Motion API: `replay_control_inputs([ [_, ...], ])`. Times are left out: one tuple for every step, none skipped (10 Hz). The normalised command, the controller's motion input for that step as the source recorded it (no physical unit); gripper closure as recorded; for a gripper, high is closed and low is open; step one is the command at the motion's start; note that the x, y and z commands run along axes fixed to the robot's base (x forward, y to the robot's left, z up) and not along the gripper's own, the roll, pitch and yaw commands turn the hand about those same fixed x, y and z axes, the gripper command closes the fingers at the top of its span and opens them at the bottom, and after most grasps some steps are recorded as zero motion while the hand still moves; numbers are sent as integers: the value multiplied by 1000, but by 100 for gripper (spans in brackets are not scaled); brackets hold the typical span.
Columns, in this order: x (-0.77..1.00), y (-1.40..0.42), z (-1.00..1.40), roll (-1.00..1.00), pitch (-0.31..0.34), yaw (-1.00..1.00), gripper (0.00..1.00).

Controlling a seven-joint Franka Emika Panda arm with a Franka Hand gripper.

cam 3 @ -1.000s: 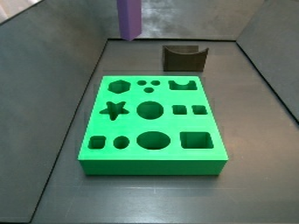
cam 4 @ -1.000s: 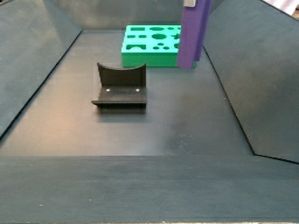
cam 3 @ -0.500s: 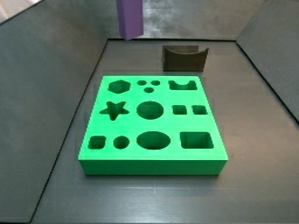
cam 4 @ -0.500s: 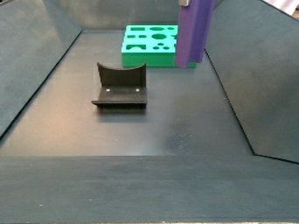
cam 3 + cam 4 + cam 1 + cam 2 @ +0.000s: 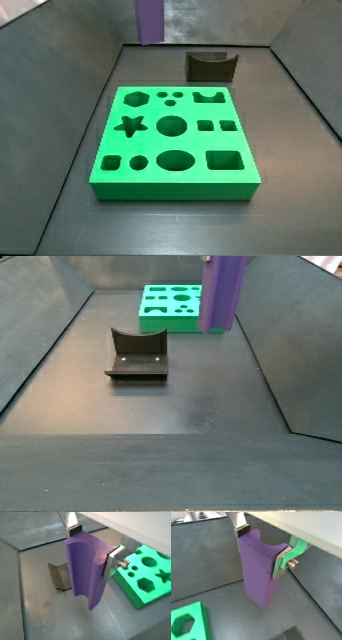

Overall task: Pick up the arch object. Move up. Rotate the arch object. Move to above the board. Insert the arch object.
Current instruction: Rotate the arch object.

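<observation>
About as high as 0.5 s ago, the purple arch block (image 5: 223, 294) hangs upright off the floor, beside the green board (image 5: 175, 307) and not over it. Gripper (image 5: 93, 546) is clamped on its upper end, silver fingers (image 5: 282, 561) against opposite faces. Dark fixture (image 5: 136, 354) sits on the floor, apart.

Purple arch object (image 5: 89, 572), plain, no pattern, clamped in gripper (image 5: 93, 545) up off the floor, silver fingers (image 5: 115, 556) with dark pads. Bright green board (image 5: 174, 140), dark holes. Dark fixture (image 5: 136, 355). Dark grey floor (image 5: 174, 396).
</observation>
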Motion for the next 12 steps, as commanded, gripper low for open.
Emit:
replay_control_inputs([
  [4, 10, 6, -97, 61, -1000, 100],
  [5, 11, 7, -119, 74, -1000, 100],
  [7, 11, 8, -130, 80, -773, 100],
  [10, 11, 10, -129, 77, -549, 100],
  [11, 11, 11, -129, 76, -371, 100],
  [13, 11, 12, -129, 74, -250, 100],
  [0, 0, -1000, -329, 73, -154, 100],
  [12, 2, -1000, -324, 54, -118, 100],
  [27, 7, -1000, -308, 24, -103, 100],
  [16, 18, -1000, -253, -28, -74, 100],
  [8, 22, -1000, -224, -55, -68, 100],
  [5, 31, -982, -199, -70, -64, 100],
])
